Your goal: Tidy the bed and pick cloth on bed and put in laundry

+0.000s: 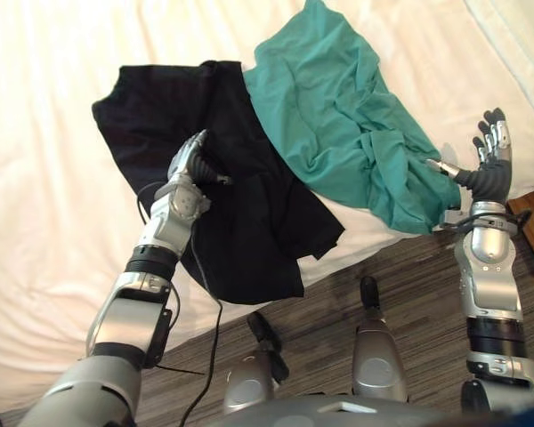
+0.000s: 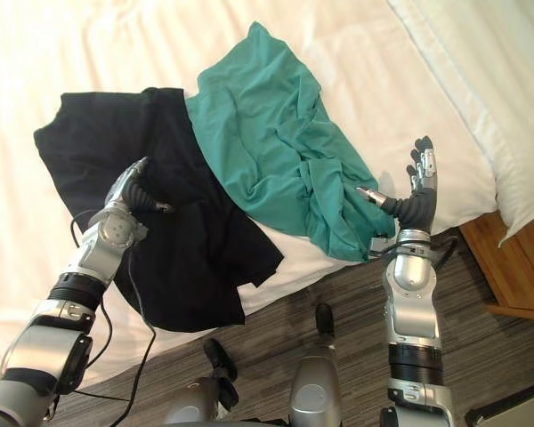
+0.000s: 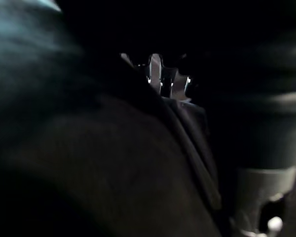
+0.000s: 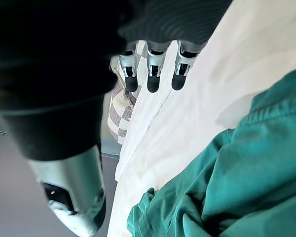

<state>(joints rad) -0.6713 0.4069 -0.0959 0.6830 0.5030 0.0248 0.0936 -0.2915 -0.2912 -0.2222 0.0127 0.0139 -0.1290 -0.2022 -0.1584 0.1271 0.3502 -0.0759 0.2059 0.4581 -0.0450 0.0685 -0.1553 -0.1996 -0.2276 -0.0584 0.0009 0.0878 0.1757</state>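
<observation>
Two cloths lie on the white bed (image 1: 53,222), overlapping near frame centre. Black cloth (image 1: 249,231) has the biggest spread, long axis upper left to lower centre, bottom corner draped over the bed edge. Green cloth (image 1: 338,107) has its long axis top centre to lower right and is bunched at the lower-right end. L hand (image 1: 189,169) sits on the black cloth's middle; it doesn't grip yet, the fingers are spread and just starting to close. R hand (image 1: 491,160) is at frame right, fingers (image 1: 498,133) straight & spread, holding nothing, just beside the green cloth's bunched end w/ thumb pointing at the fold. Judgement: R hand is nearer green, L is on black, so each needs only a short close-in, no cross-reach.
</observation>
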